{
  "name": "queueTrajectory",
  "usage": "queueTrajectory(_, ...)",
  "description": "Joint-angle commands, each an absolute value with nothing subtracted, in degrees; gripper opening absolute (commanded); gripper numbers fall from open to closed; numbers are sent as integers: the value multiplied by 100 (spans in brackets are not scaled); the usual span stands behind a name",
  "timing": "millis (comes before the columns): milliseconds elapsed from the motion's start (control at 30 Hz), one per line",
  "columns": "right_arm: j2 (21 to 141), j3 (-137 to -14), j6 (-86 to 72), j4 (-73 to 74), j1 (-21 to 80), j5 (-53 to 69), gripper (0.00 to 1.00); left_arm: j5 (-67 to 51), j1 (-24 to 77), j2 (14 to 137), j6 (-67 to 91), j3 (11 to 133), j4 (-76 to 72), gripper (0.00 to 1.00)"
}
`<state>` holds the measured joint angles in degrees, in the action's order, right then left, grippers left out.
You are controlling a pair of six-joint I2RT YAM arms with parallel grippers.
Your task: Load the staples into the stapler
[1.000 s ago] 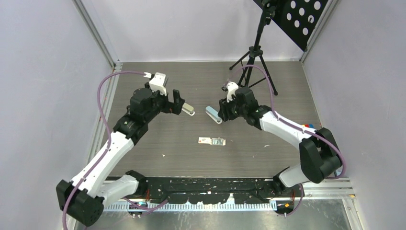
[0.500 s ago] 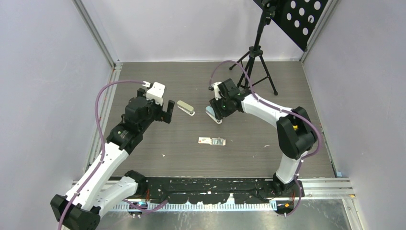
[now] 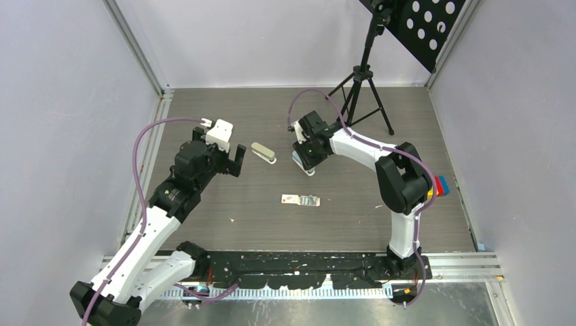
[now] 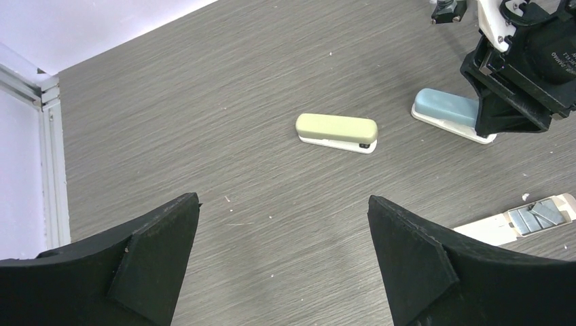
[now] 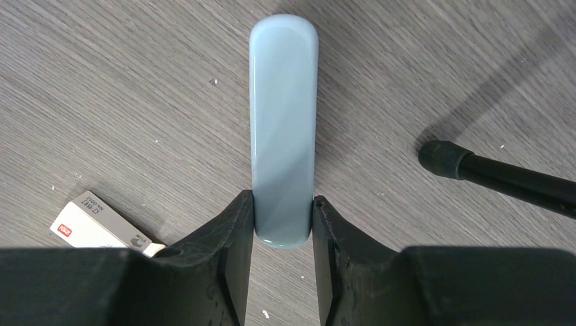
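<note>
Half the staples box (image 5: 92, 221) hides behind right end effector (image 5: 282, 204) clamping blue stapler (image 5: 283, 109); left end effector (image 4: 282, 204) gapes

Bright, even light (soft shadows), sharp focus

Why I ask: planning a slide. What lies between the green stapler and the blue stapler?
Nothing but bare table lies between the green stapler and the blue stapler, as the left wrist view shows.

Mid-table: beige stapler (image 3: 263, 153), just right of left gripper (image 3: 238, 160), apart. Further right: blue stapler (image 3: 305, 168), under right gripper (image 3: 302, 157). Nearer: white staple box (image 3: 300, 200), flat, apart from both. Back: tripod (image 3: 360, 88).
</note>
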<state>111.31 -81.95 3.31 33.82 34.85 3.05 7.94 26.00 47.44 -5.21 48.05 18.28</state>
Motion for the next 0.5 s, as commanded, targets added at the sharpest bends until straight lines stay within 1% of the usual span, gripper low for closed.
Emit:
queueTrajectory(0,11248,-8383,468,3503,3524,288,15,810,2575,4667,-616,4790,1656,97)
queueTrajectory(200,11269,-8288,511,3454,3527,257,11,813,2575,4689,-623,4781,1644,97)
queueTrajectory(467,10971,-8523,517,3474,3533,258,11,817,2575,4680,-622,4772,1634,97)
